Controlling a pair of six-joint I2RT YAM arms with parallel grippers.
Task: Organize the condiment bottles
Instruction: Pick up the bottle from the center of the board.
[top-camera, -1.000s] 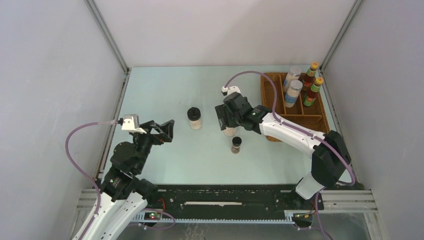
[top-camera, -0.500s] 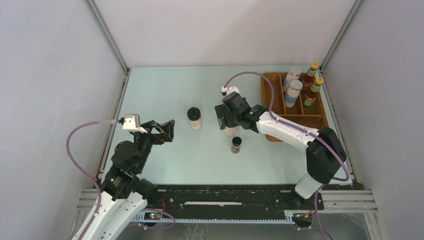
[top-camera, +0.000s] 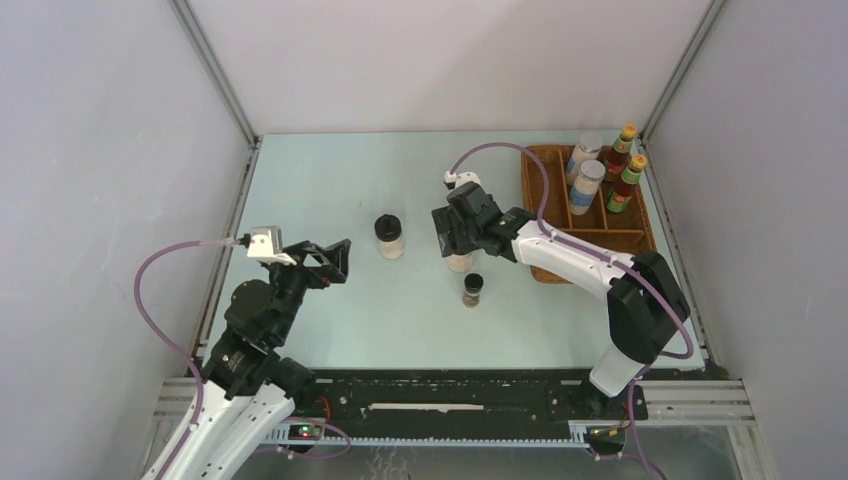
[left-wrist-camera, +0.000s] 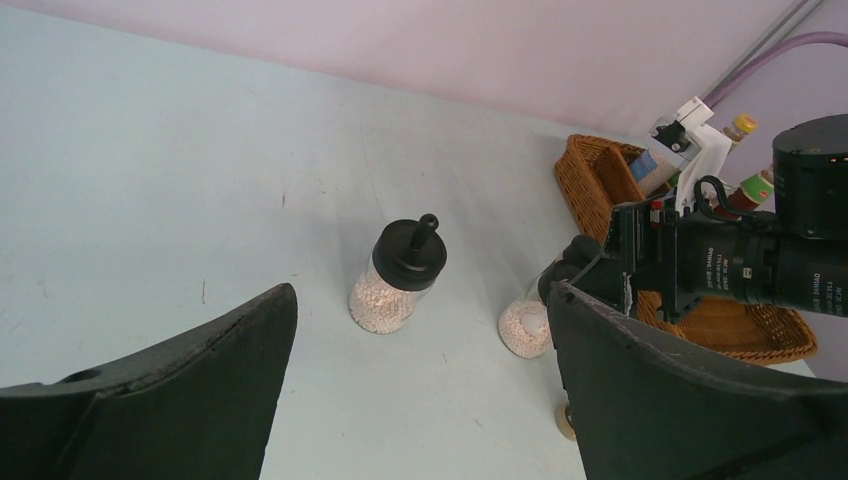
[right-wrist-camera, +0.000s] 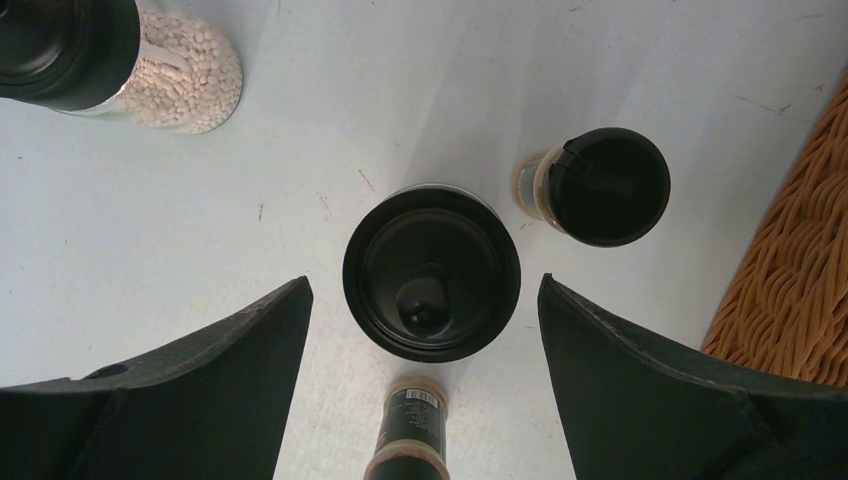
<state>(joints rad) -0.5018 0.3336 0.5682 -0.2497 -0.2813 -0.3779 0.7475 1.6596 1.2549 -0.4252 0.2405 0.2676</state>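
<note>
My right gripper (top-camera: 455, 243) is open and hangs over a black-lidded white jar (right-wrist-camera: 432, 272), one finger on each side of the lid and neither touching it; that jar's base shows at its lower edge (top-camera: 460, 263). A second black-lidded white jar (top-camera: 390, 237) stands to the left. One tiny dark jar (top-camera: 473, 289) stands near it. The other tiny dark jar (right-wrist-camera: 415, 430) shows only in the right wrist view and seems to stand upright. Two silver-lidded jars (top-camera: 587, 185) and two red sauce bottles (top-camera: 627, 181) stand in the wicker tray (top-camera: 640, 242). My left gripper (top-camera: 335, 260) is open and empty.
The wicker tray sits at the right, close to the right wall. In the left wrist view, the second white jar (left-wrist-camera: 398, 280) stands ahead between the open fingers (left-wrist-camera: 200, 370), with the right arm's camera (left-wrist-camera: 740, 265) beyond it.
The right arm has shifted very slightly over the black-lidded jar. The left arm and the bottles have not moved.
</note>
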